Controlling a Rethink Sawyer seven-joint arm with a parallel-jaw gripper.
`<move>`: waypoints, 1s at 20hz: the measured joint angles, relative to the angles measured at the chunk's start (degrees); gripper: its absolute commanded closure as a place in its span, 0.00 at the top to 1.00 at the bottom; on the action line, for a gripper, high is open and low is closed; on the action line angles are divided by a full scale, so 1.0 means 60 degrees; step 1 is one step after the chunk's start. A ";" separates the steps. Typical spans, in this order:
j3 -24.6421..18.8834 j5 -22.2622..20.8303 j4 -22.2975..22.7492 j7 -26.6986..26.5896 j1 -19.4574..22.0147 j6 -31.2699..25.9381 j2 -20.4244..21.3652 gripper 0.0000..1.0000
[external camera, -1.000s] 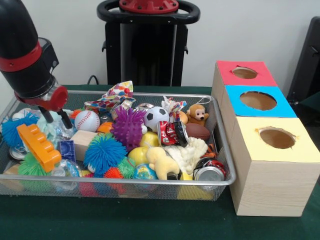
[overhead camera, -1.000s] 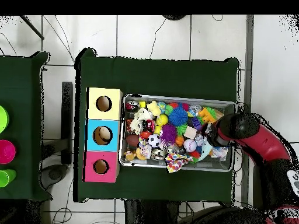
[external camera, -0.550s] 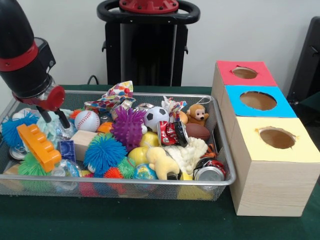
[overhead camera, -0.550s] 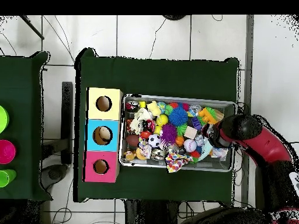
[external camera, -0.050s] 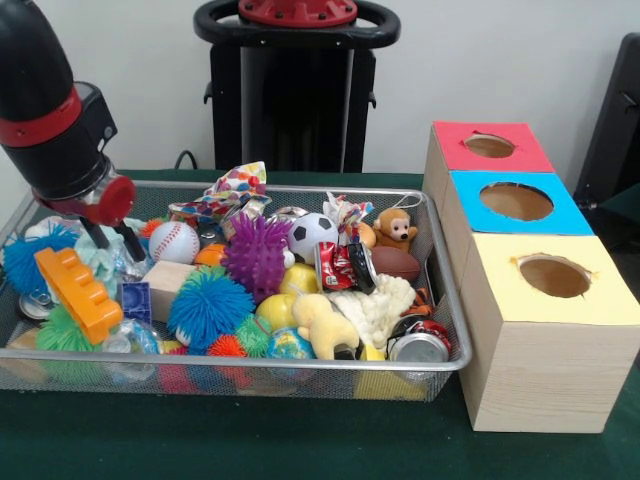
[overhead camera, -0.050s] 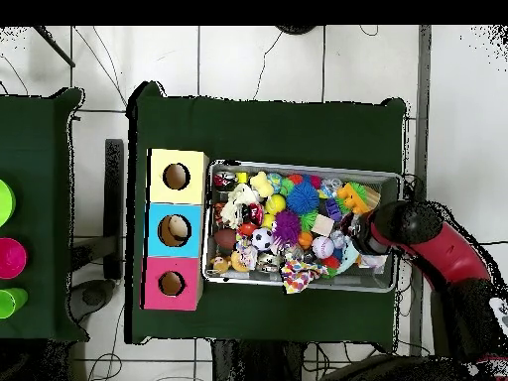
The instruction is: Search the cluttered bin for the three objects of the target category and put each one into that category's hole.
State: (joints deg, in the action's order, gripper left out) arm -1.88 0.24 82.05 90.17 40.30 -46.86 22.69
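Note:
My gripper (external camera, -0.050s: 112, 241) hangs over the left end of the wire bin (external camera, -0.050s: 445, 300), its two black fingers apart and empty, just above a pale teal toy (external camera, -0.050s: 98, 262) and left of the baseball (external camera, -0.050s: 174, 241). In the overhead view the arm (overhead camera, -0.050s: 417, 226) covers the gripper at the bin's right end. The bin is piled with toys: a purple spiky ball (external camera, -0.050s: 257, 255), a blue spiky ball (external camera, -0.050s: 208, 306), a soccer ball (external camera, -0.050s: 312, 234), a monkey plush (external camera, -0.050s: 396, 229), a brown football (external camera, -0.050s: 395, 263), crushed cans (external camera, -0.050s: 418, 344) and an orange toy block (external camera, -0.050s: 76, 293).
A wooden box stands right of the bin with three holes in a row: red (external camera, -0.050s: 489, 146) at the back, blue (external camera, -0.050s: 516, 201) in the middle, yellow (external camera, -0.050s: 553, 276) in front. The bin's raised wire rim surrounds the clutter. Green cloth covers the table (external camera, -0.050s: 250, 440).
The gripper drifted slightly left and up, then back down and right to about where it was. It stays open and empty. The toys have not moved.

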 measured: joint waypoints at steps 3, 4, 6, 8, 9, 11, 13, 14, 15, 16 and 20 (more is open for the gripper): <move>-0.0015 0.0058 0.0125 0.0000 0.0004 0.0140 0.0022 1.00; -0.0033 0.0081 0.0171 0.0000 0.0004 0.0176 0.0032 1.00; -0.0068 0.0132 0.0261 0.0000 0.0004 0.0196 0.0058 1.00; -0.0098 0.0195 0.0334 0.0000 0.0001 0.0196 0.0089 1.00; -0.0101 0.0215 0.0339 0.0000 0.0001 0.0196 0.0092 1.00; -0.0101 0.0254 0.0346 0.0000 0.0003 0.0198 0.0092 1.00; -0.0101 0.0281 0.0353 0.0000 0.0002 0.0198 0.0093 1.00; -0.0101 0.0309 0.0360 0.0000 0.0002 0.0196 0.0100 1.00; -0.0101 0.0315 0.0362 0.0000 0.0002 0.0196 0.0105 1.00; -0.0101 0.0318 0.0366 0.0000 0.0001 0.0196 0.0112 1.00; -0.0101 0.0313 0.0378 0.0000 0.0000 0.0196 0.0128 1.00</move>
State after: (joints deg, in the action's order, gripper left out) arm -2.48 2.12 84.32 90.17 40.30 -45.69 23.46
